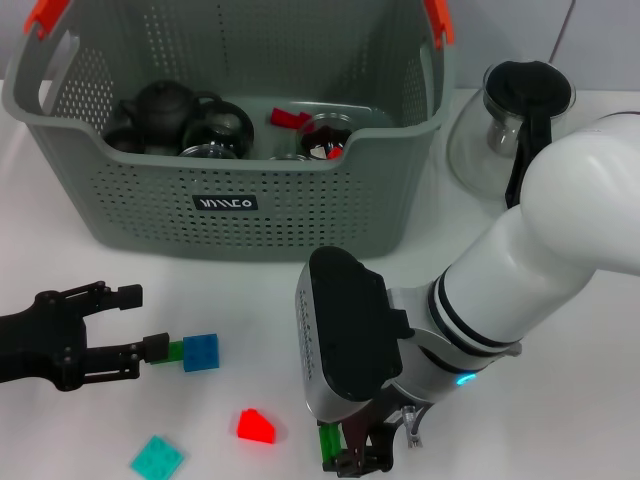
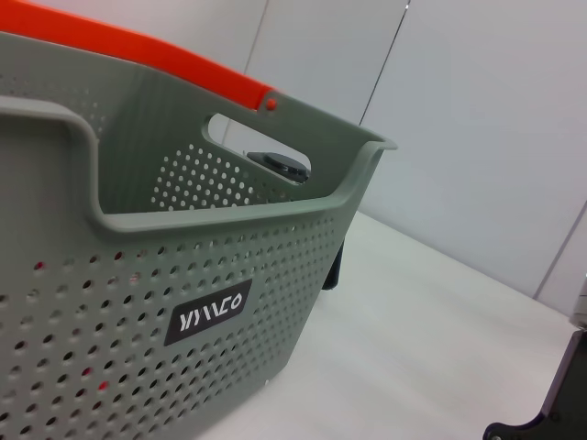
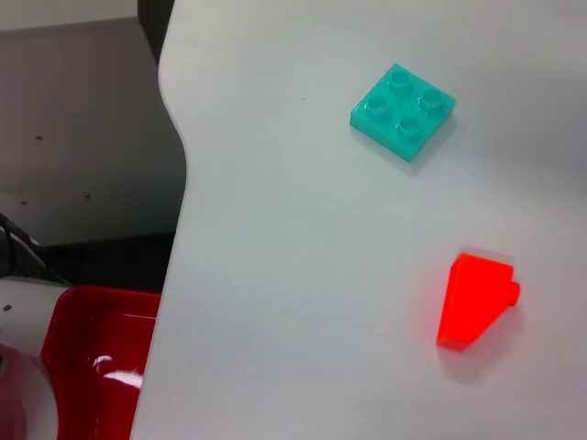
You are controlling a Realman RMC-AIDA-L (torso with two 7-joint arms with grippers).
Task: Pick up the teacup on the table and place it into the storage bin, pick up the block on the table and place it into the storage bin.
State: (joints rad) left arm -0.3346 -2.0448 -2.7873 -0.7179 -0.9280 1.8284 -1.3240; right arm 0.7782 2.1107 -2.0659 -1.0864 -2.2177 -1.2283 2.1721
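A: Where are the blocks?

B: Several lie on the white surface (image 1: 560,420) in front of the bin (image 1: 240,190). A blue block (image 1: 200,352) with a small green block (image 1: 174,351) against it sits by the left claw (image 1: 128,322). A red block (image 1: 256,427) and a teal block (image 1: 157,458) lie nearer the front edge. Another green piece (image 1: 328,443) sits at the right claw (image 1: 370,455).

A: Is the right claw gripping that green piece?

B: Not yet: the fingers are down low at the front edge with the green piece between them, still closing on it. The right wrist view shows only the red and teal blocks on the surface.

A: And the left claw?

B: Open, well above the surface, one fingertip just beside the green and blue pair. It holds nothing.

A: The teacup?

B: The bin already holds a dark teapot (image 1: 165,105), glassware and red pieces. I see no cup left on the surface, so I judge that step done. A glass pot (image 1: 510,125) stands beside the bin.

A: So which step is this?

B: The block step. Next, the right arm needs to grip and lift its piece, carry it over the bin's front wall, and release inside.
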